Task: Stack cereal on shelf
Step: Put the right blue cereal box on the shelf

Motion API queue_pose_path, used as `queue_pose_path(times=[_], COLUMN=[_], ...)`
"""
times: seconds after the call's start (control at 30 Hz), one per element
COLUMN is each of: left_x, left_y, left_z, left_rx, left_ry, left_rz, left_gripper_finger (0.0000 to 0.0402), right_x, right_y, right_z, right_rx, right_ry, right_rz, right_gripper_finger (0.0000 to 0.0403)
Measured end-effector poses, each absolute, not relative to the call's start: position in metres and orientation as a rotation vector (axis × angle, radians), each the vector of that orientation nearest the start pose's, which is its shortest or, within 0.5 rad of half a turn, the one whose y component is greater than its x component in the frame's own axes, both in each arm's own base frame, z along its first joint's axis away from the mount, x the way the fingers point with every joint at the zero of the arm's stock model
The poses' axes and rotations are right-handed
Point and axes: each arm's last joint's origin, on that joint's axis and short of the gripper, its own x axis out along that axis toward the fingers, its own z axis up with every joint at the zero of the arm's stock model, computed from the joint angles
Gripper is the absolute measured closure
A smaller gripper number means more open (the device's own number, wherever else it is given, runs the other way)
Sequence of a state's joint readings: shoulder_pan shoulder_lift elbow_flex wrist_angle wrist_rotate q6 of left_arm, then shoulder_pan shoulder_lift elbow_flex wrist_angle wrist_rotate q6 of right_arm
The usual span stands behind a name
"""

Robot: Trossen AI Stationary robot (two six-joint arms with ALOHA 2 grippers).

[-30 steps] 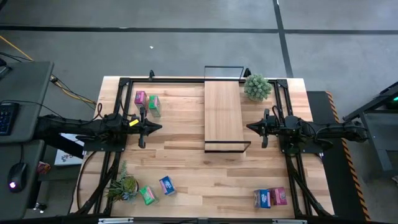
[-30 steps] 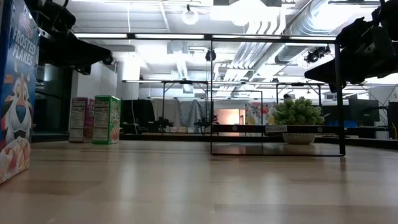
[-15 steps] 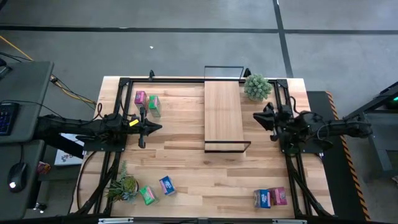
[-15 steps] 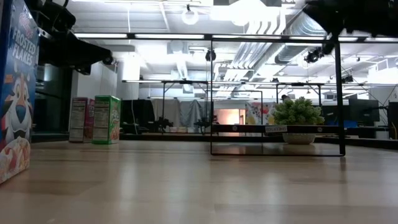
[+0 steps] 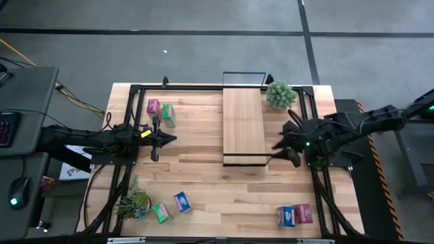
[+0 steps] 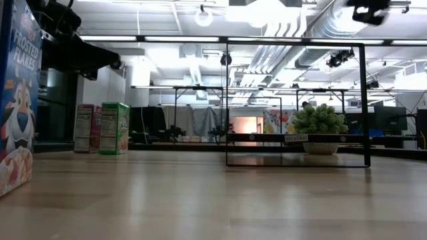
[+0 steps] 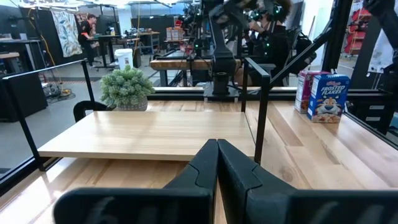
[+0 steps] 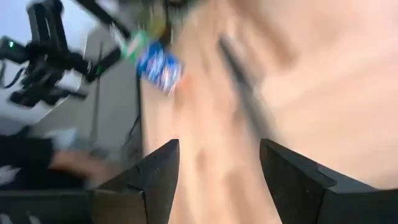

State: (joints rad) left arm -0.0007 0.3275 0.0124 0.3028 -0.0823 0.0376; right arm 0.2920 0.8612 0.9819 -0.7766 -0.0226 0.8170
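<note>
My right tool (image 5: 283, 150) hangs parted and empty by the shelf (image 5: 243, 122); my left tool (image 5: 157, 139) is pinched closed, empty. Cereal (image 5: 294, 215) lies at five o'clock on the counter (image 5: 203, 176).

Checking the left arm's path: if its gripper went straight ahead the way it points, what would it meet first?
Probably the shelf: the left gripper, jaws shut, points at its near edge, with nothing between; its height against the board is unclear.

A tall blue Frosted Flakes cardboard box (image 6: 16, 100) stands nearest; a pink box (image 6: 85, 129) touches a green box (image 6: 115, 128); a black wire-framed shelf (image 6: 297, 138) fronts a spiky potted plant (image 6: 321, 123).
</note>
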Motion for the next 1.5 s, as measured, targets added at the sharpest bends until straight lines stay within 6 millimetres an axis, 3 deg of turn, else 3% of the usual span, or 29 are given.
queue_pose_path(times=[0.1,0.37,0.6,0.83,1.13,1.5], left_x=[0.118,0.118,0.118,0.118,0.118,0.118], left_y=[0.002,0.002,0.002,0.002,0.002,0.002], left_z=[0.168,0.168,0.168,0.168,0.168,0.168], left_rx=[0.038,0.038,0.038,0.038,0.038,0.038], left_ry=[0.013,0.013,0.013,0.013,0.014,0.013], left_rz=[0.081,0.081,0.081,0.081,0.081,0.082], left_gripper_finger=[0.0401,0.0401,0.0401,0.0401,0.0401,0.0401], right_x=[0.155,0.154,0.154,0.162,0.179,0.189], right_y=[0.065,0.127,0.192,0.233,0.264,0.276], right_z=[0.342,0.353,0.339,0.316,0.294,0.271], right_rx=[0.835,1.142,1.32,1.295,1.187,1.129], right_ry=[0.868,1.029,1.201,1.313,1.373,1.337], right_rz=[0.017,-0.073,-0.274,-0.56,-0.795,-0.978], right_gripper_finger=[0.0187,0.0187,0.0187,0.0187,0.0187,0.0187])
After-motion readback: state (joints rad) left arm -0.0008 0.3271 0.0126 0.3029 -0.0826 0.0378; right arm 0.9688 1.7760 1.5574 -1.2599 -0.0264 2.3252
